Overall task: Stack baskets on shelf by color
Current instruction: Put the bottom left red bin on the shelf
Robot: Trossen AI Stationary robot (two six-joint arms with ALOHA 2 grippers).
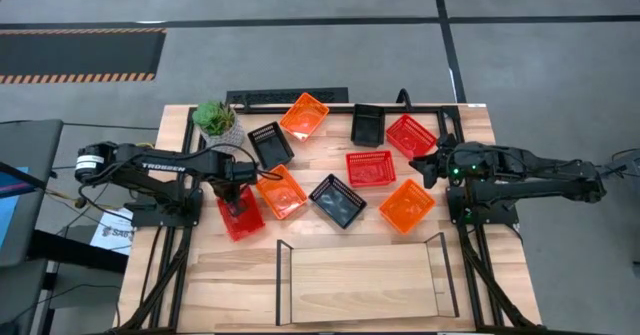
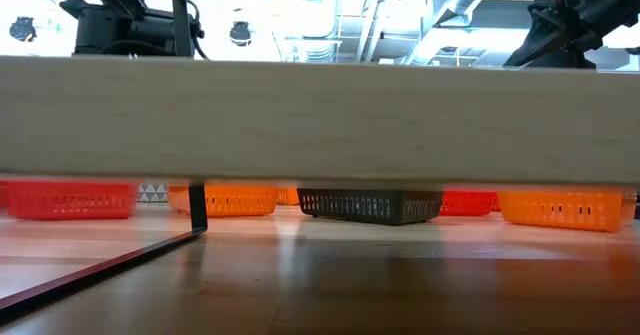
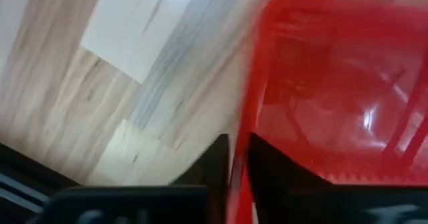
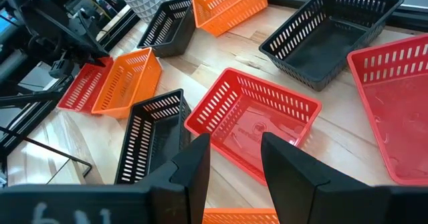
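Note:
Several red, orange and black mesh baskets lie scattered on the wooden table. The shelf [image 1: 360, 280], a low light-wood board with black end frames, stands at the near edge with nothing on it; it fills the low view [image 2: 320, 115]. My left gripper [image 1: 232, 197] points down over the leftmost red basket [image 1: 243, 220] and is shut on that basket's wall. My right gripper [image 1: 432, 163] hangs open at the right, above the table, near a red basket [image 4: 251, 120], touching nothing. My left gripper [image 3: 234, 164] has the red basket's side wall [image 3: 244, 117] at its far end, pinched at the rim with one finger inside the basket and one outside. The fingers come from above, pointing down. The basket appears to sit on the table.
An orange basket [image 1: 281, 192] lies right beside the held one, a black one [image 1: 337, 200] and an orange one [image 1: 406, 205] lie just behind the shelf. More baskets sit farther back, beside a potted plant [image 1: 217, 120] at the far left. Papers lie at the table's left edge.

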